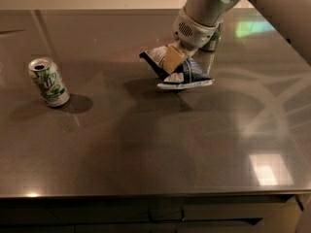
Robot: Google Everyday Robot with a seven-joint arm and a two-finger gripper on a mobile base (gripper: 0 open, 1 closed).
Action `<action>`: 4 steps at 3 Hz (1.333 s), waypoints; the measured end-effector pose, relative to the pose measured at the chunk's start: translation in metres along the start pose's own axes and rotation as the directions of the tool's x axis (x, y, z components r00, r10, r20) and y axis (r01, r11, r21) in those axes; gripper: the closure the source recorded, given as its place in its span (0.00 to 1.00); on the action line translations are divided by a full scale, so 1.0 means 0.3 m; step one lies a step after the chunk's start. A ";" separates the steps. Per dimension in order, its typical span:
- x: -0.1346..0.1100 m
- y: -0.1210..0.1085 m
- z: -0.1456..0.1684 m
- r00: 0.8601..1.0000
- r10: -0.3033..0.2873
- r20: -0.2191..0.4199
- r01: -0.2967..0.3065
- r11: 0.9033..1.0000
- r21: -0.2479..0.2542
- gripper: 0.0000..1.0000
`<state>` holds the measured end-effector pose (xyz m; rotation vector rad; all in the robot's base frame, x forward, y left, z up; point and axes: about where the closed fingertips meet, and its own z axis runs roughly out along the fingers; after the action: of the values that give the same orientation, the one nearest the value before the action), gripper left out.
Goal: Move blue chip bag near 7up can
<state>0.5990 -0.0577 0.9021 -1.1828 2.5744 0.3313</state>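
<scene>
The robot's two-finger gripper (171,61) is reaching down from the upper right over the back part of the dark grey glossy counter (146,154). Its tan fingers are pinching closed on the small crinkly dark blue chip bag (188,75) with a white edge. The bag is hanging low; I cannot tell if it is touching the counter. The white and silver 7up can (48,81) with green graphics is standing upright at the left, well apart from the bag. A darker green can (214,39) is standing behind the arm (204,8), partly hidden.
</scene>
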 end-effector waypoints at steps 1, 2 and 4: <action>-0.150 0.158 0.087 0.988 -0.152 -0.012 0.151 0.986 -0.068 1.00; -0.282 0.313 0.175 0.959 -0.282 -0.016 0.277 0.952 -0.131 1.00; -0.384 0.413 0.241 0.936 -0.352 -0.020 0.344 0.923 -0.171 0.85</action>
<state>0.5876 0.1251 0.8861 -1.6958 2.3482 0.4442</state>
